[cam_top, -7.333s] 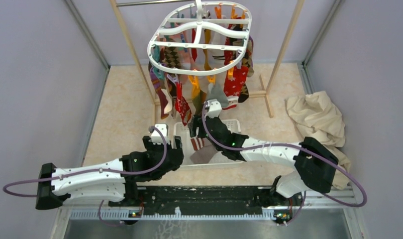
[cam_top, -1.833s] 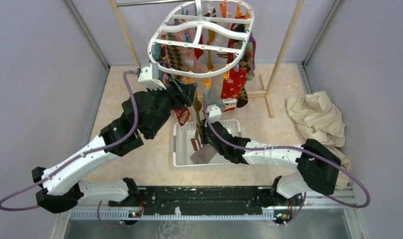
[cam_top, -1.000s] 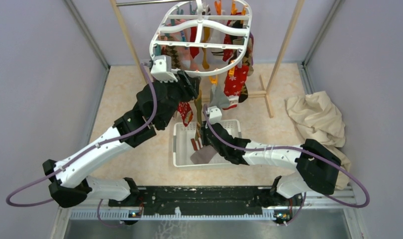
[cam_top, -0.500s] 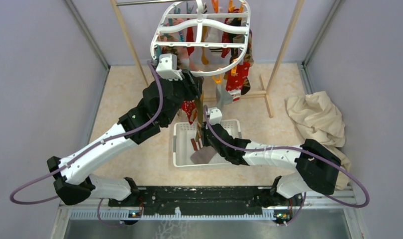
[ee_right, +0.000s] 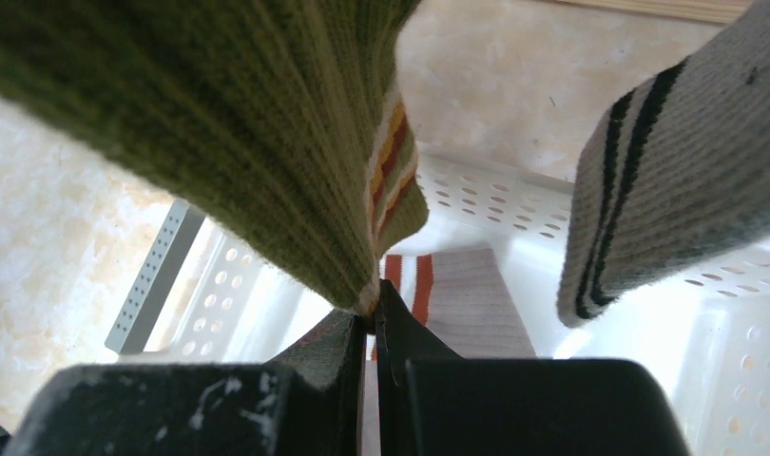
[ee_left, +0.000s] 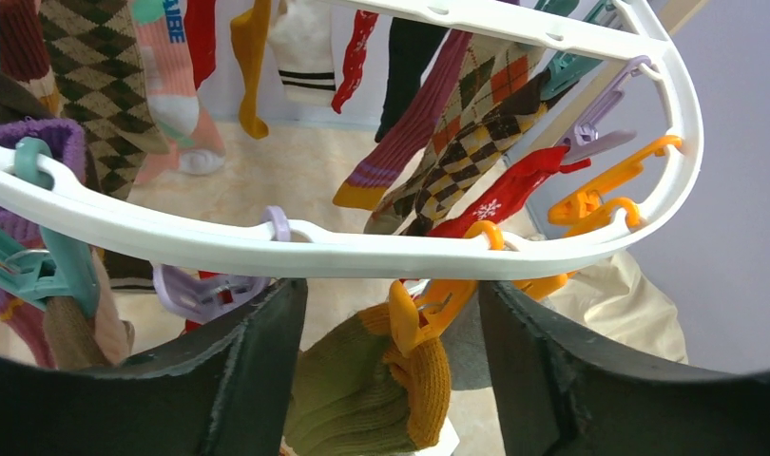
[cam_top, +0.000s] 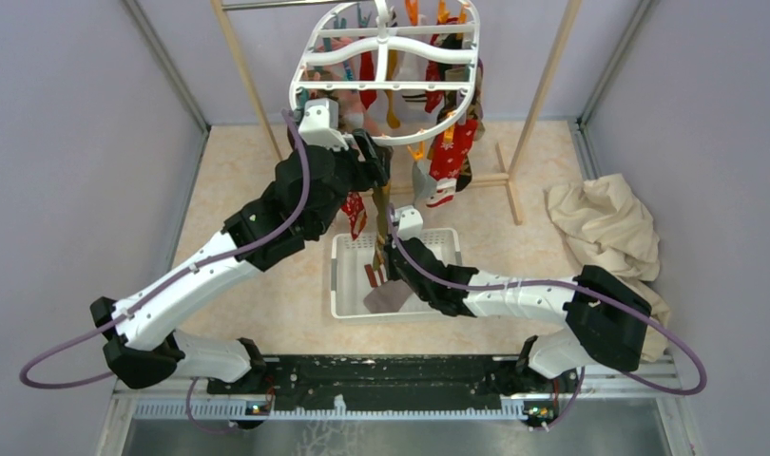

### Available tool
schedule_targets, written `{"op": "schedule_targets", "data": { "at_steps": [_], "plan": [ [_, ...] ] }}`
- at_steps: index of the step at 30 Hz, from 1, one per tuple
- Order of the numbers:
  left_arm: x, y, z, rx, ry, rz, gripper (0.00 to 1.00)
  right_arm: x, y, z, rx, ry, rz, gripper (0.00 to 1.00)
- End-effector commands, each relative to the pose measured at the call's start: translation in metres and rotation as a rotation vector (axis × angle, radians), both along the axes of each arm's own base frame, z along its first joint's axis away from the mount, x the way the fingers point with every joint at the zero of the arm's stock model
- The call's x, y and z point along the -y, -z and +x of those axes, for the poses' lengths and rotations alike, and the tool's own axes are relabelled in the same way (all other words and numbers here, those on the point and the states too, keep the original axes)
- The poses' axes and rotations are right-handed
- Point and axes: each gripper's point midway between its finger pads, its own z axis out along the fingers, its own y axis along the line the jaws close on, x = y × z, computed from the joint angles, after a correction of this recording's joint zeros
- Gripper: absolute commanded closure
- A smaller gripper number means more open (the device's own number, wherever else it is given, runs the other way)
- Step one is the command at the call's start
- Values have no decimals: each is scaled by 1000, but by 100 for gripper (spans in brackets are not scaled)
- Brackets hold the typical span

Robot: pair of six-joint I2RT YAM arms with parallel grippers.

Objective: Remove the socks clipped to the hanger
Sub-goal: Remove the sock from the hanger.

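The white oval hanger (cam_top: 400, 87) hangs at the back with several socks clipped to it. My left gripper (cam_top: 376, 161) is raised to its front rim (ee_left: 362, 252). It stands open, its fingers (ee_left: 239, 380) on either side of an orange clip (ee_left: 429, 304) without squeezing it. That clip pinches the mustard-tipped end of an olive green sock (ee_left: 353, 389). The sock hangs as a taut strip (cam_top: 381, 214) down to my right gripper (cam_top: 381, 269), which is shut on its lower end (ee_right: 248, 123) over the basket.
A white slotted basket (cam_top: 343, 275) lies below with a red-striped sock (ee_right: 467, 304) in it. A grey sock with black stripes (ee_right: 647, 161) dangles beside my right gripper. Wooden rack poles (cam_top: 239, 71) flank the hanger. A cream cloth (cam_top: 605, 228) lies at the right.
My left arm has risen from the basket to the hanger's front rim, and its jaws have narrowed around the orange clip. The hanger has swung a little. The right gripper has closed on the olive green sock.
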Motion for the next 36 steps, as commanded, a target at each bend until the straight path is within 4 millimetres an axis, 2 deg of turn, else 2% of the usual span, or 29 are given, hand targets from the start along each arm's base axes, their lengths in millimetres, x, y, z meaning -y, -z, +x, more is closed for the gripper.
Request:
{"op": "schedule_targets", "data": {
  "at_steps": [1, 4, 11, 14, 19, 22, 31, 36],
  "plan": [
    [-7, -12, -1, -10, -14, -29, 25, -5, -15, 4, 33, 16, 6, 100],
    [-5, -9, -3, -27, -6, -29, 25, -5, -15, 5, 33, 18, 6, 100],
    [5, -6, -5, -59, 26, -40, 34, -6, -15, 8, 32, 45, -21, 100],
    [10, -5, -9, -74, 37, -34, 29, -4, -12, 10, 26, 59, -47, 100],
    [7, -4, -16, -90, 48, -50, 18, -4, -11, 10, 28, 64, -52, 100],
    [7, -4, -19, -96, 54, -49, 18, -5, -10, 11, 28, 63, -53, 100],
    [19, -2, -10, -91, 45, -12, 27, -6, -7, 11, 25, 63, -64, 100],
    [16, -4, -5, -74, 15, 11, 30, -3, -6, 10, 24, 66, -67, 100]
  ]
}}
